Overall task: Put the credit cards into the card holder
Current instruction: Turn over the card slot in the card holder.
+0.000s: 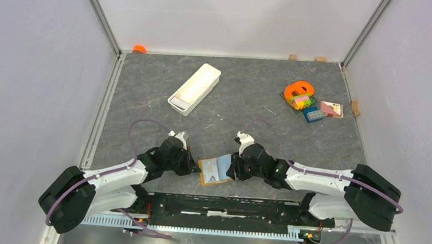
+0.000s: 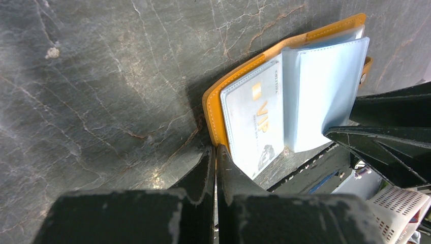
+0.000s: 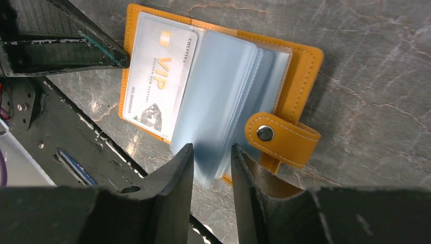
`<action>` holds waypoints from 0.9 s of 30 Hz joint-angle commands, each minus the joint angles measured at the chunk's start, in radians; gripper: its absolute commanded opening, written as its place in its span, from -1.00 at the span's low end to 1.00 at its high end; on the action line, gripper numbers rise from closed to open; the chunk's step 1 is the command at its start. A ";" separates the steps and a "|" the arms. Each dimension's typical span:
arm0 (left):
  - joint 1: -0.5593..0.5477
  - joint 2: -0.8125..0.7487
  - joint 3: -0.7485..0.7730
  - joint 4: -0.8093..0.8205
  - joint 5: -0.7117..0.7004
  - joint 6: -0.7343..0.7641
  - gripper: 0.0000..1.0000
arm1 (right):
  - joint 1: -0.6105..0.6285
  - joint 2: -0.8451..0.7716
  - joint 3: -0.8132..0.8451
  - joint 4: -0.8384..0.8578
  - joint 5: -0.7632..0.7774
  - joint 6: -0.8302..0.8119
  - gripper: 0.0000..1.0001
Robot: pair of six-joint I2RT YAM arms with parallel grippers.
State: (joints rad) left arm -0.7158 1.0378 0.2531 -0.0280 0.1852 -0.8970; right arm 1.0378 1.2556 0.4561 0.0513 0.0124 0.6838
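The orange-tan card holder (image 1: 216, 171) lies open on the table by the near edge, between both grippers. A silver-white VIP card (image 2: 254, 122) sits in its left pocket and also shows in the right wrist view (image 3: 157, 81). My left gripper (image 2: 215, 148) is shut, with its tips on the raised left edge of the orange cover (image 2: 212, 109). My right gripper (image 3: 212, 147) is part open around the lifted stack of pale blue-grey pockets (image 3: 223, 86). The snap tab (image 3: 282, 137) lies just right of it. From above, the left gripper (image 1: 194, 167) and right gripper (image 1: 234, 169) flank the holder.
A long white tray (image 1: 195, 88) lies at the back centre-left. At the back right is a pile with an orange ring (image 1: 297, 91), a blue flat piece (image 1: 313, 114) and a pink card-like piece (image 1: 331, 109). The black base rail (image 1: 225, 206) runs just in front of the holder.
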 commanded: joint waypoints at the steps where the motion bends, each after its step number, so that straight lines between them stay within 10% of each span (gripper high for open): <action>1: -0.005 0.002 0.025 -0.011 -0.008 0.015 -0.95 | -0.002 0.028 -0.010 0.117 -0.062 0.025 -0.26; 27: -0.005 0.007 0.034 -0.011 -0.006 0.024 -0.96 | -0.002 -0.008 -0.011 0.202 -0.118 0.029 -0.06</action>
State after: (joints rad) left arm -0.7158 1.0378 0.2554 -0.0296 0.1856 -0.8967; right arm 1.0378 1.2686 0.4450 0.1913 -0.0875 0.7124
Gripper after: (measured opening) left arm 0.033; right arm 0.463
